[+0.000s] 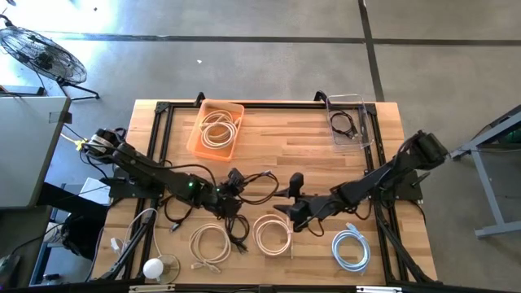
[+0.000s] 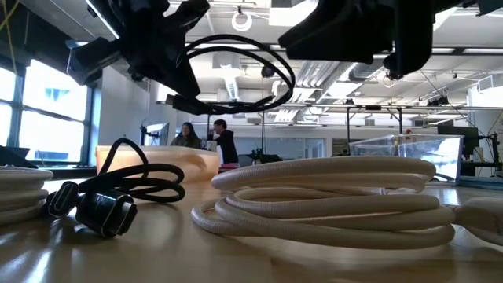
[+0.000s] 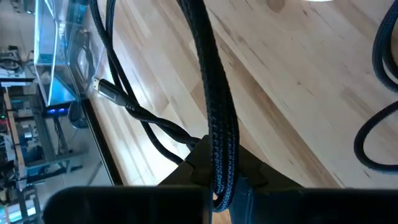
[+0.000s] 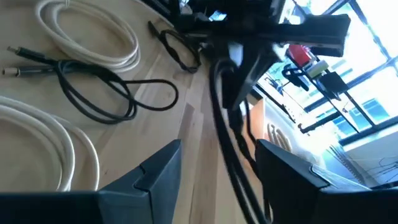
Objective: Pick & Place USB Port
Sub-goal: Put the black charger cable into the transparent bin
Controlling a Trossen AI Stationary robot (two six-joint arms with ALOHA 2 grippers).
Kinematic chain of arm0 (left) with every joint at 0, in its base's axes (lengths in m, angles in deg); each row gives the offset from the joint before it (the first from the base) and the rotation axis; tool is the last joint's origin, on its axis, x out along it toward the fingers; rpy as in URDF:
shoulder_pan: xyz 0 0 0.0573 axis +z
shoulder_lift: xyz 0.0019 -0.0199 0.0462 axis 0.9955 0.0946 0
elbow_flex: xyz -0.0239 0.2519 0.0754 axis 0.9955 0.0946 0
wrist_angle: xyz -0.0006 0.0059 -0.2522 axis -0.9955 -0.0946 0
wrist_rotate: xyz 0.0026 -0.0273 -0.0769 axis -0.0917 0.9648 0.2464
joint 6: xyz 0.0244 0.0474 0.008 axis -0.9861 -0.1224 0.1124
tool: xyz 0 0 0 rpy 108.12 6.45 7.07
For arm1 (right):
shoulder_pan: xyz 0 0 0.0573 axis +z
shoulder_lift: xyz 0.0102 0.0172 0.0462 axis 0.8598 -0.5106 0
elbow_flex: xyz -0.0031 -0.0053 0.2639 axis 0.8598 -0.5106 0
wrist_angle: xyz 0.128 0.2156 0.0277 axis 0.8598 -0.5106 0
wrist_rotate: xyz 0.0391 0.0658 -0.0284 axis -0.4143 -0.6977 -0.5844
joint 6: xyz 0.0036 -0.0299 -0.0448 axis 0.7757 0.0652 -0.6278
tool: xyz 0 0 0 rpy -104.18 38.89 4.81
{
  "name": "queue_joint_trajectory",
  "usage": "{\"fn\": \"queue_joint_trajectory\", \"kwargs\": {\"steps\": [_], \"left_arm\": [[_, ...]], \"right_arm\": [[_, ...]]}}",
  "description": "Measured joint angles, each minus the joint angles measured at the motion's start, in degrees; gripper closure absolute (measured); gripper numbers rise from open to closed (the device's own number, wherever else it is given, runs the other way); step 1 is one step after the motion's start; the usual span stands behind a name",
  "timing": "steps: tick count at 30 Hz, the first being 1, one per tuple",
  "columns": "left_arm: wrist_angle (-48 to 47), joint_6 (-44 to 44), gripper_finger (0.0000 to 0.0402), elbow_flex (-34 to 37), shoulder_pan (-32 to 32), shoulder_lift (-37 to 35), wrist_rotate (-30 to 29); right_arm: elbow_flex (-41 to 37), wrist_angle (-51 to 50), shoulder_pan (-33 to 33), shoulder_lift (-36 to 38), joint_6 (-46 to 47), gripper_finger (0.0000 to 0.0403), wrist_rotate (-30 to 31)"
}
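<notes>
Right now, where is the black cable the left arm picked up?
In the high view the black cable hangs mid-table from the shut left claw, above the wood between the two arms, with the open right claw just beside it.

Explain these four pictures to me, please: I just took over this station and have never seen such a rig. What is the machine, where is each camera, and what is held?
Two dark robot arms work over a wooden table. One picture looks straight down, one looks level across the tabletop, and one sits on each wrist. The left gripper is shut on a black cable and holds it above the table; the left wrist picture shows that cable in its jaws. The right gripper faces it with jaws apart, the cable hanging between them, not yet gripped. On the table lie white coiled cables, a light blue one, more black cables, an orange bin and a clear bin, each holding a cable.
</notes>
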Motion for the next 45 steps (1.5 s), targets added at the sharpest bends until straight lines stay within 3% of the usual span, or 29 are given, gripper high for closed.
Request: {"fn": "queue_joint_trajectory", "kwargs": {"steps": [11, 18, 22, 28, 30, 38, 45], "left_arm": [[1.1, -0.1, 0.039, 0.0, 0.0, 0.0, 0.1], [2.9, -1.3, 0.039, 0.0, 0.0, 0.0, 0.1], [3.0, -1.5, 0.039, 0.0, 0.0, 0.0, 0.0], [2.6, -1.5, 0.0365, -0.1, 0.0, 0.0, 0.0], [2.5, -1.6, 0.0353, -0.1, 0.0, 0.0, -0.4], [1.0, -1.2, 0.0307, 0.0, -0.8, -0.8, -10.2], [-7.9, -0.8, 0.0265, -0.1, -4.8, -5.1, -22.1]], "right_arm": [[1.3, -1.5, -1.6, -1.2, 0.3, 0.0208, 2.7], [1.3, -2.3, -4.6, -1.2, 5.3, 0.0214, 2.5], [1.3, -2.5, -5.6, -1.2, 7.9, 0.0257, 2.8], [1.3, -2.7, -5.1, -1.2, 6.2, 0.0384, 5.3], [1.3, -2.6, -4.9, -1.2, 5.9, 0.0389, 6.1], [1.3, -4.8, -4.7, -1.1, 8.2, 0.0393, 13.6], [1.2, -17.8, -4.7, 1.0, 18.2, 0.0398, 25.4]]}}
